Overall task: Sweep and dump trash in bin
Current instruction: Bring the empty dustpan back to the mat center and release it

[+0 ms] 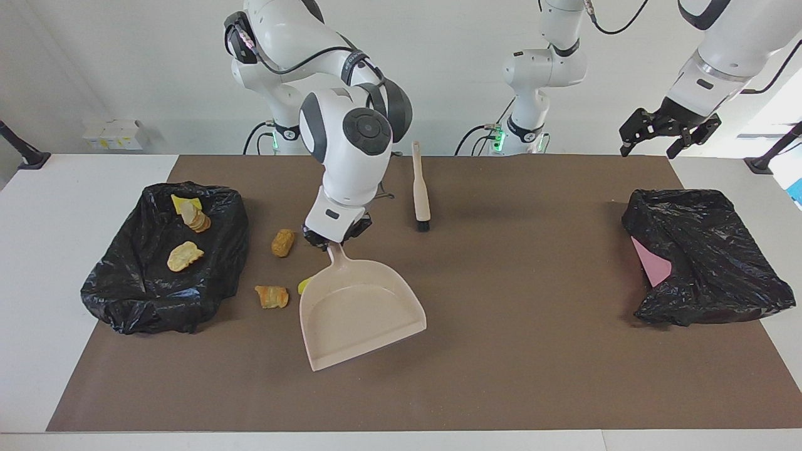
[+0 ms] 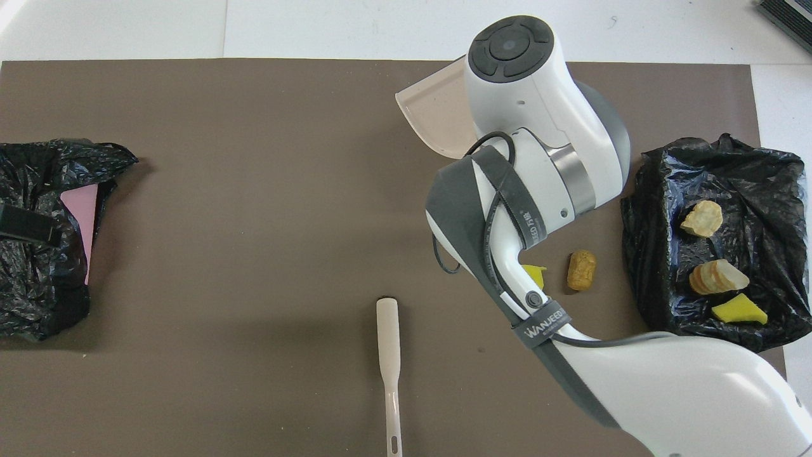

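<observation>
My right gripper [image 1: 332, 241] is shut on the handle of the beige dustpan [image 1: 360, 313], which hangs low over the mat with its open mouth pointing away from the robots. The black-bagged bin [image 1: 113, 294] at the right arm's end holds three scraps of trash: two tan ones [image 1: 185, 255] [image 1: 195, 218] and a yellow one [image 1: 182, 202]. Between bin and dustpan lie two tan pieces [image 1: 282, 242] [image 1: 272, 296] and a yellow chunk [image 1: 304, 285], half hidden by the pan. From overhead the right arm covers most of the dustpan [image 2: 438, 120]. My left gripper [image 1: 667, 133] is open in the air.
A beige brush [image 1: 420, 188] lies on the brown mat close to the robots, bristles pointing away from them. A second black bag [image 1: 708, 257] with something pink inside sits at the left arm's end, under the waiting left gripper.
</observation>
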Available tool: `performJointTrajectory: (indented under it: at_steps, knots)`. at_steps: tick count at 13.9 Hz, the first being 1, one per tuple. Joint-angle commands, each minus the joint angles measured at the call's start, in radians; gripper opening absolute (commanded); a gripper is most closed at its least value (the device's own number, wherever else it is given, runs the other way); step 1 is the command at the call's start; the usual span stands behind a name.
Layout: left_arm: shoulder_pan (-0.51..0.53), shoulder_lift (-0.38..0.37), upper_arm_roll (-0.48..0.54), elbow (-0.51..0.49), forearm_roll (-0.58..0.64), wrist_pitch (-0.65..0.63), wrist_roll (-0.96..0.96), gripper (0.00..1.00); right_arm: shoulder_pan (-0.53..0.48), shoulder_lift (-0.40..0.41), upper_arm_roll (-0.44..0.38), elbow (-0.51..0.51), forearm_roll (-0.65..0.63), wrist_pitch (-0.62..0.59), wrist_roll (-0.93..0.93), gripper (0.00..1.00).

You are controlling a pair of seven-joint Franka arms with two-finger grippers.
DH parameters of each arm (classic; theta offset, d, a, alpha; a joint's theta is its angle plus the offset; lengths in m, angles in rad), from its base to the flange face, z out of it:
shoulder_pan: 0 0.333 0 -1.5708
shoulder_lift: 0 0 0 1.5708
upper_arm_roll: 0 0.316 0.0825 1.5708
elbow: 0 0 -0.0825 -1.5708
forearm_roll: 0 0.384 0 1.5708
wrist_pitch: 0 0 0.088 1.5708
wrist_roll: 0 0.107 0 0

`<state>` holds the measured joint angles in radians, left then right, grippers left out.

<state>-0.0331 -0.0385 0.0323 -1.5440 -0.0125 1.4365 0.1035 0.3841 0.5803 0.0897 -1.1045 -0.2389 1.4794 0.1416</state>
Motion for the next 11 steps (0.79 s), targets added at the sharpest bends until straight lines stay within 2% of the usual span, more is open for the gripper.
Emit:
performJointTrajectory:
  at_steps: [1, 5, 11]
  knots:
    - [-0.001, -0.012, -0.002, -0.002, 0.019, -0.014, 0.013, 1.0, 0.067, 0.107, 0.005, 0.104, 0.052, -0.033, 0.151, 0.0]
    - [-0.001, -0.012, -0.002, -0.002, 0.019, -0.016, 0.013, 1.0, 0.096, 0.173, 0.002, 0.124, 0.156, 0.044, 0.271, 0.0]
    - [-0.002, -0.014, -0.002, -0.004, 0.019, -0.018, 0.013, 1.0, 0.151, 0.225, 0.004, 0.126, 0.226, 0.047, 0.441, 0.0]
